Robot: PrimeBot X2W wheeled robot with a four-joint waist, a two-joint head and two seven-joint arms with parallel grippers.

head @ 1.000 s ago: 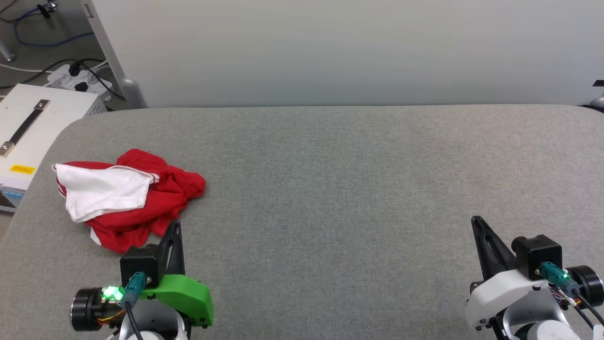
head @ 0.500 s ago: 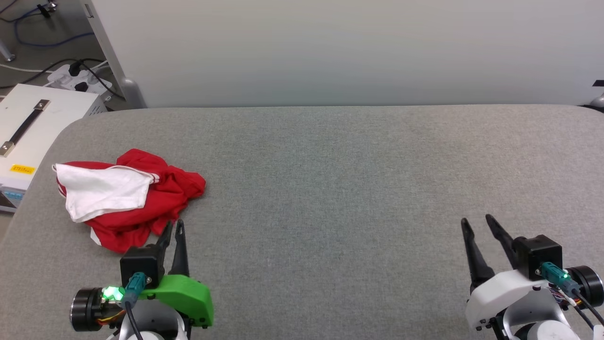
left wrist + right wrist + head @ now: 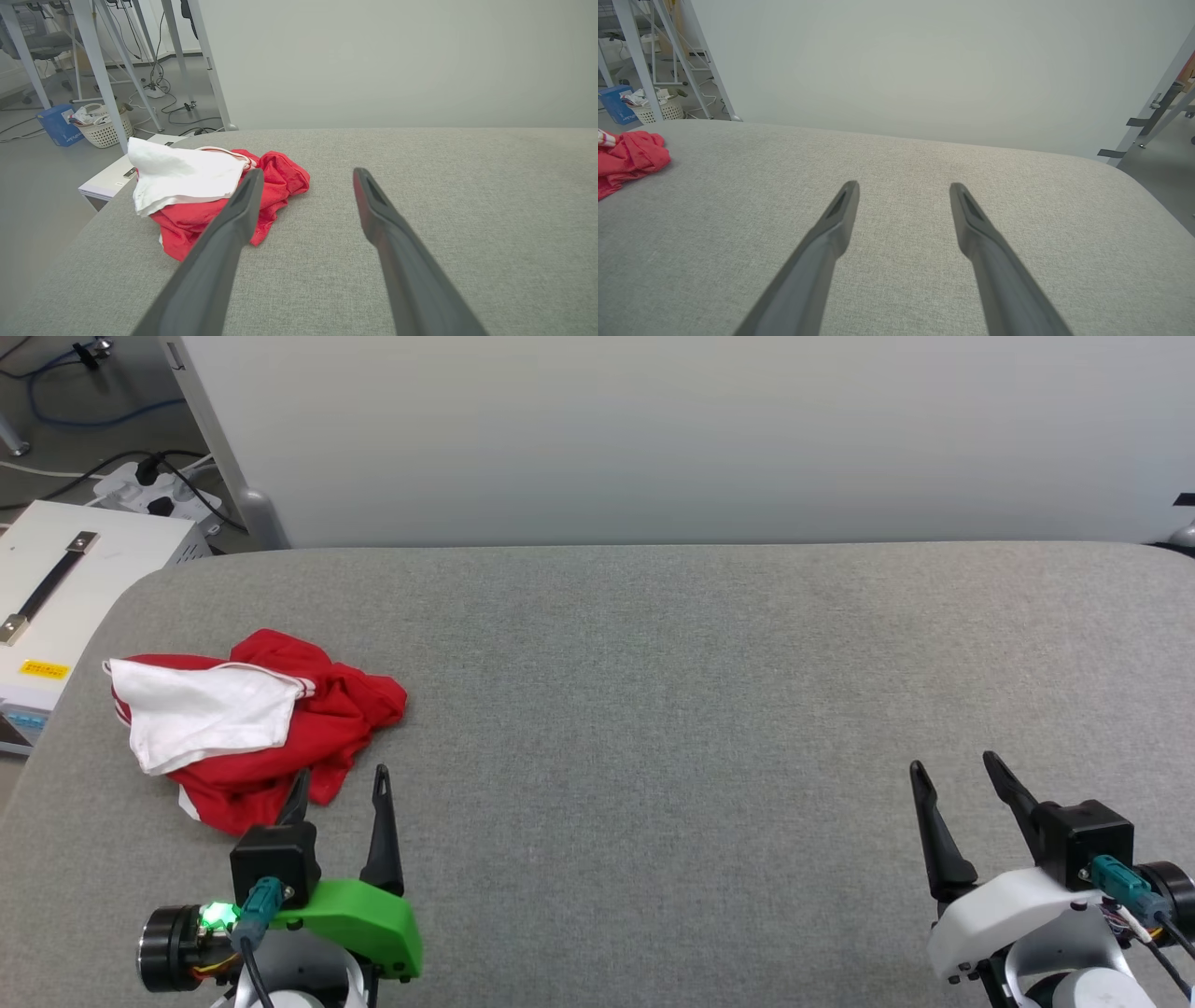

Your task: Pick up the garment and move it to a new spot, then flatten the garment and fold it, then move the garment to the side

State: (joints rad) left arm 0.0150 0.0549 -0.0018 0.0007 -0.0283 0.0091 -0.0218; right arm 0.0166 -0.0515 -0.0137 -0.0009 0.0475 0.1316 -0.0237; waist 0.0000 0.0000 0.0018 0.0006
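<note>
The garment (image 3: 261,728) lies crumpled near the left edge of the grey table (image 3: 653,691), red cloth with a white sleeve on top. My left gripper (image 3: 341,782) stands open just in front of it, its left fingertip over the garment's near hem, nothing between the fingers. In the left wrist view the garment (image 3: 201,196) lies ahead and left of the open left gripper (image 3: 306,175). My right gripper (image 3: 952,767) is open at the lower right, far from the cloth. The right wrist view shows the open right gripper (image 3: 903,186) over bare table and the garment (image 3: 626,158) at the far left.
A white case (image 3: 65,588) with a dark handle stands beside the table's left corner, cables and a power strip (image 3: 159,490) behind it. A pale wall (image 3: 691,439) backs the table. A laundry basket (image 3: 100,130) and metal frame legs stand on the floor to the left.
Both grippers have gone from shut to open. The garment has not moved.
</note>
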